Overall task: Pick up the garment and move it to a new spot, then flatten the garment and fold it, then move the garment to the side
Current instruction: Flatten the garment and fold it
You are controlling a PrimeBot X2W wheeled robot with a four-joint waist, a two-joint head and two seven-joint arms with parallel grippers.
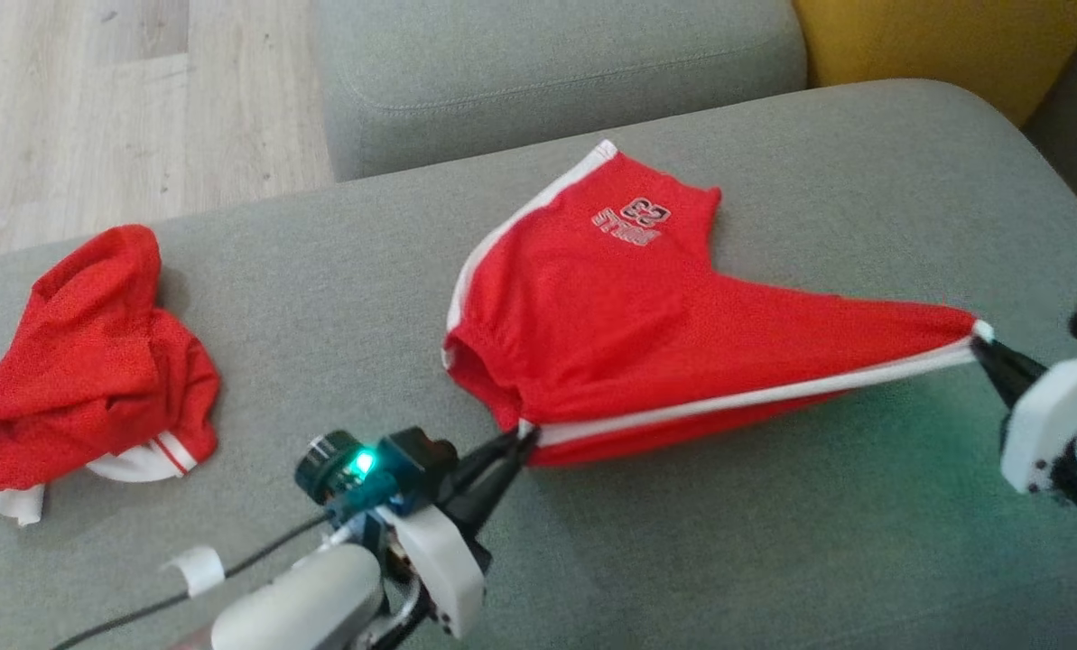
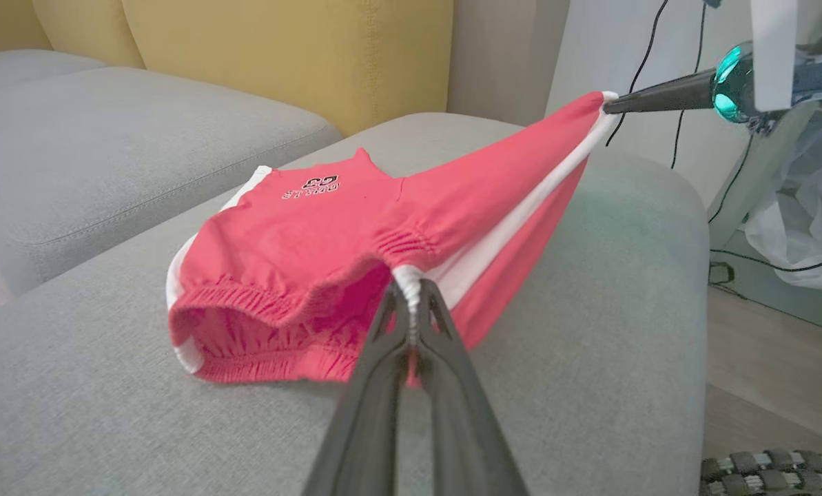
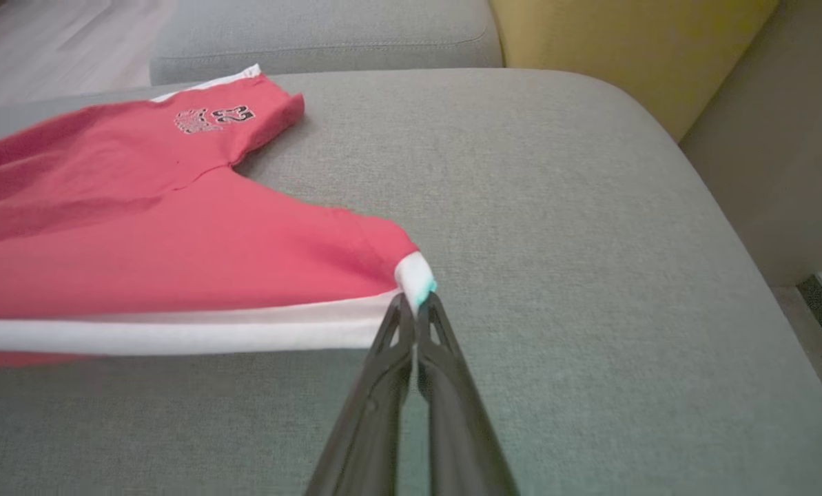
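Shorts are stretched btwn my two grippers, centre-right of head view, above grey cushion; L gripper, lower centre, pinches waistband end of white side stripe; R gripper, right edge, pinches hem corner; both pressed tight on cloth; taut hold prob. meant to straighten that edge for laying flat; far leg w/ logo rests on cushion.

Red garment with white side stripes lies on grey cushion.
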